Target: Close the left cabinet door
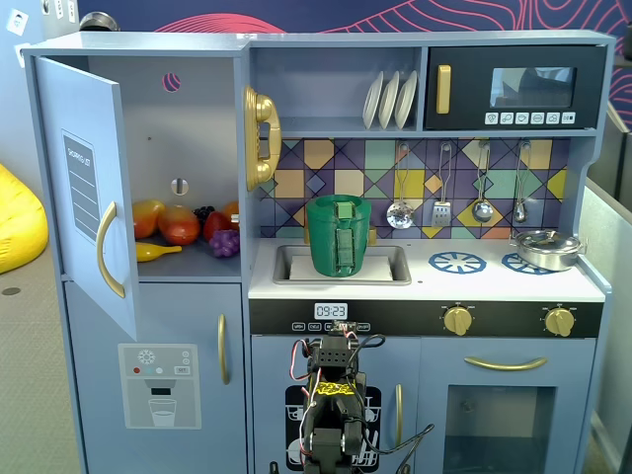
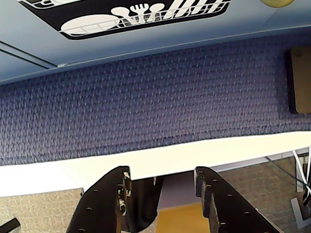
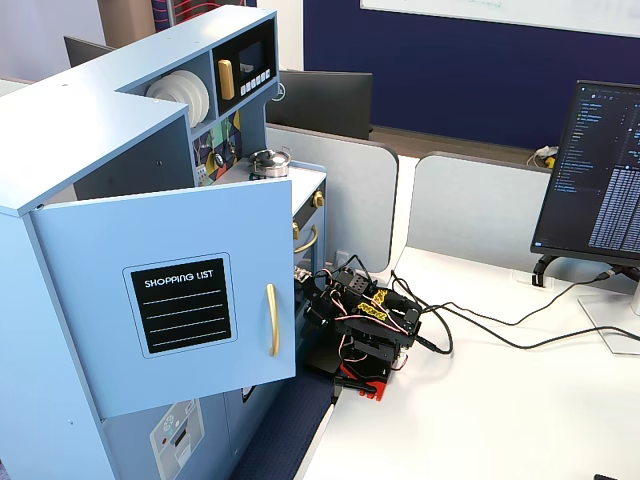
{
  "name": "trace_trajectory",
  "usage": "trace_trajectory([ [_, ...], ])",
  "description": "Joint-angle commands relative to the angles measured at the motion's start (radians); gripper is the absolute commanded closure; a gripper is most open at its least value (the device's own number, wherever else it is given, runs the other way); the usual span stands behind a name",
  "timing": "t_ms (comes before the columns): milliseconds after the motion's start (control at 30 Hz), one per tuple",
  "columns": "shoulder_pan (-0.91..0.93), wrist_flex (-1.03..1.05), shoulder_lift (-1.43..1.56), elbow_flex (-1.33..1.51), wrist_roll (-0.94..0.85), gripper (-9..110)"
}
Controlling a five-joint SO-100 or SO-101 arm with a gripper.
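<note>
Carpet fills the view under your spread claw [image 2: 163, 182], parked low; the door [image 1: 89, 188] hangs open up-left.

The left cabinet door [image 3: 165, 300] stands swung wide open, its black "SHOPPING LIST" panel [image 3: 181, 304] and curved gold handle [image 3: 271, 319] facing the camera. The toy kitchen [image 3: 90, 130] sits off the desk's left edge. The arm [image 3: 365, 325] is folded low on the white desk [image 3: 480, 410] near that left edge, just beside the open door's free edge; its gripper is hidden. Cables [image 3: 480, 335] run from it across the desk toward a monitor [image 3: 590, 180] at the far right corner
</note>
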Motion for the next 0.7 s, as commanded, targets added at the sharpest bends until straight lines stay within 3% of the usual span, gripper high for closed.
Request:
trace_trajectory([
  [0, 0.037, 0.163, 0.0, 0.029, 0.002, 101],
  [333, 0.032, 0.163, 0.0, 0.029, 0.0, 101],
  [433, -0.026, 0.144, -0.003, 0.028, -0.091, 101],
  [533, -0.279, 0.06, -0.008, -0.052, -0.094, 101],
  [667, -0.83, -0.089, -0.014, -0.241, -0.028, 102],
])
